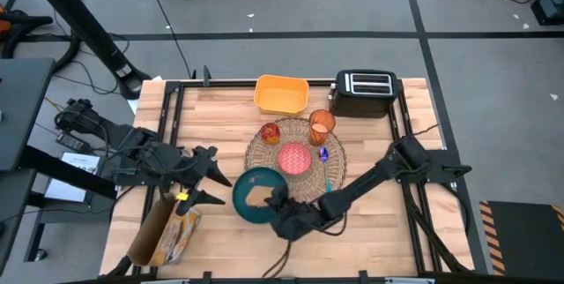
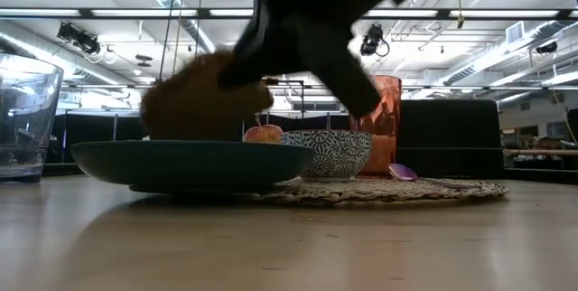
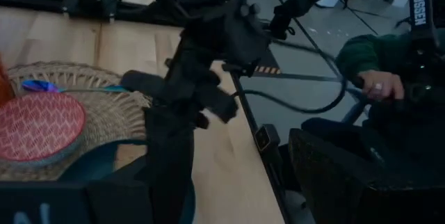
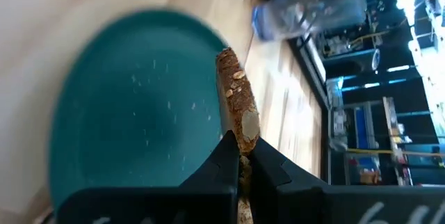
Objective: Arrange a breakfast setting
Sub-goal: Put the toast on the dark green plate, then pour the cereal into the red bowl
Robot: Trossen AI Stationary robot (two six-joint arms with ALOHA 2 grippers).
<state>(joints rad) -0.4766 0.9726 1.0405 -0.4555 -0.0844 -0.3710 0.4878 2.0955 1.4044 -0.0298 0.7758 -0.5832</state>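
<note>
A dark teal plate lies at the near left rim of the round straw placemat. On the mat stand a pink bowl, an orange cup and an orange-red fruit. A blue-green spoon lies there too. My right gripper reaches in from the right and is shut on a toast slice over the plate. My left gripper hovers open left of the plate, with nothing between its fingers. My right gripper pinches the toast slice by one end, one finger on each flat face. The fingers come from the table's right, slanting down. The slice juts out ahead of them over the plate. Whether its lower edge touches the plate, I cannot tell.
A black toaster and a yellow tray stand at the far edge. A bread bag lies at the near left by the left arm. A clear container stands at the left. A person's hand shows beyond the table.
</note>
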